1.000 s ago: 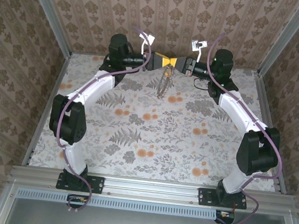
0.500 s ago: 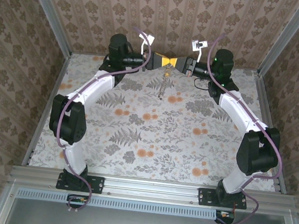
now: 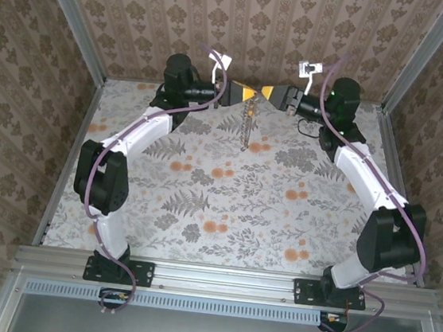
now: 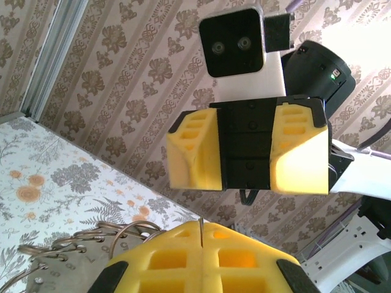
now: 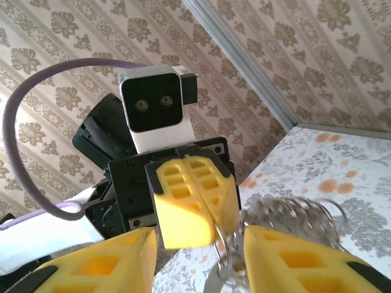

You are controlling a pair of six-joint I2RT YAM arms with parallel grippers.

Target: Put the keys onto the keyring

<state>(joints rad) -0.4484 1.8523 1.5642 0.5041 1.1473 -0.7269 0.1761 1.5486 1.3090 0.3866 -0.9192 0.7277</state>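
Observation:
My left gripper [image 3: 247, 94] is high at the back of the table, shut on the thin metal keyring [image 5: 223, 242]. A sliver of its wire stands between my own yellow fingertips [image 4: 200, 231]. The keyring's coiled loops [image 4: 113, 235] and a grey flat metal piece [image 4: 58, 268] hang below the fingers. From above they show as a narrow dangling bunch [image 3: 247, 126]. My right gripper [image 3: 268, 92] faces the left one from a short gap, open [image 4: 244, 152], its two yellow fingers stopping just short of the left gripper [image 5: 211, 210]. I cannot make out a yellow-headed key.
The floral tabletop [image 3: 226, 198] lies well below both grippers. Patterned walls [image 3: 262, 18] close in the back and sides, with metal corner posts [image 3: 73, 25]. A purple cable [image 5: 24, 140] loops off the left wrist.
The right arm has drawn back to the right, so its fingertips no longer touch the left gripper's. The hanging bunch has turned edge-on. The left arm has stayed put.

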